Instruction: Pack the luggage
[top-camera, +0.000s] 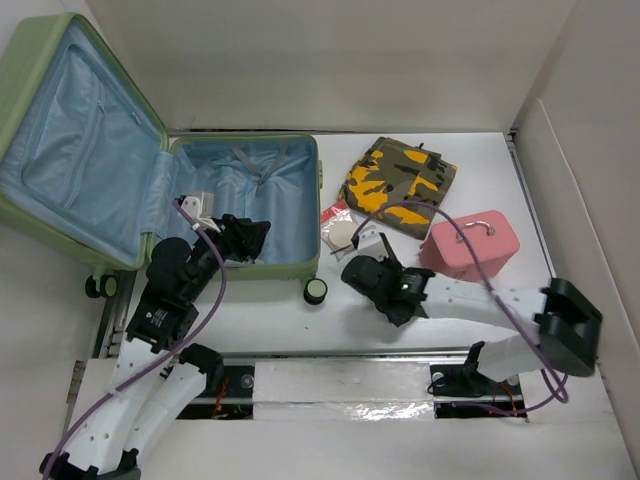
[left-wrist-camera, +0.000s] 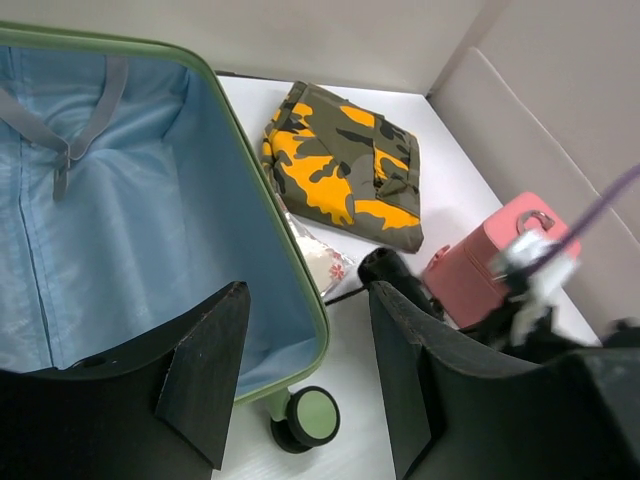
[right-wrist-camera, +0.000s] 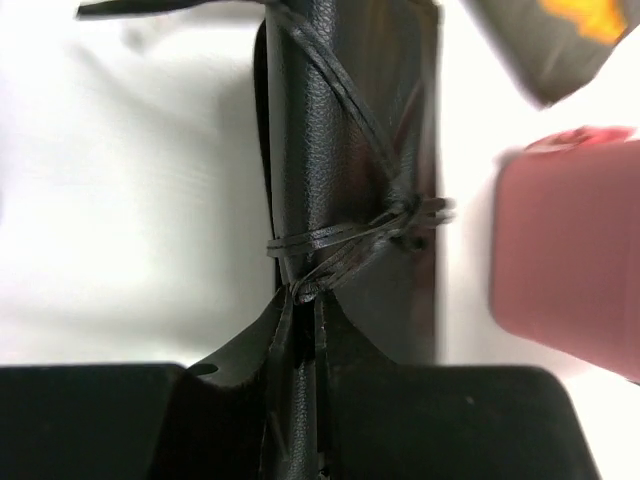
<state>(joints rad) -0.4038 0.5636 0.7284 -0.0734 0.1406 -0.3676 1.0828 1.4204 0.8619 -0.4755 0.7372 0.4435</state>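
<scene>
The luggage (top-camera: 70, 150) is a pale green hard-shell suitcase lying open at the left, its blue lining showing and its rim (left-wrist-camera: 270, 220) in the left wrist view. My left gripper (top-camera: 255, 236) (left-wrist-camera: 308, 295) hovers open over the suitcase's near right corner, with nothing between its fingers. On the white table to the right of the case, my right gripper (top-camera: 380, 268) (right-wrist-camera: 303, 310) is shut on the end of a black leather roll (right-wrist-camera: 340, 150) tied with a thin cord.
A camouflage folded garment (top-camera: 398, 185) (left-wrist-camera: 345, 165) lies at the back right. A pink handled box (top-camera: 470, 245) (right-wrist-camera: 570, 260) stands just right of the right gripper. A small clear packet (top-camera: 342, 232) lies beside the suitcase. A suitcase wheel (top-camera: 316, 290) (left-wrist-camera: 310, 418) sticks out near the front.
</scene>
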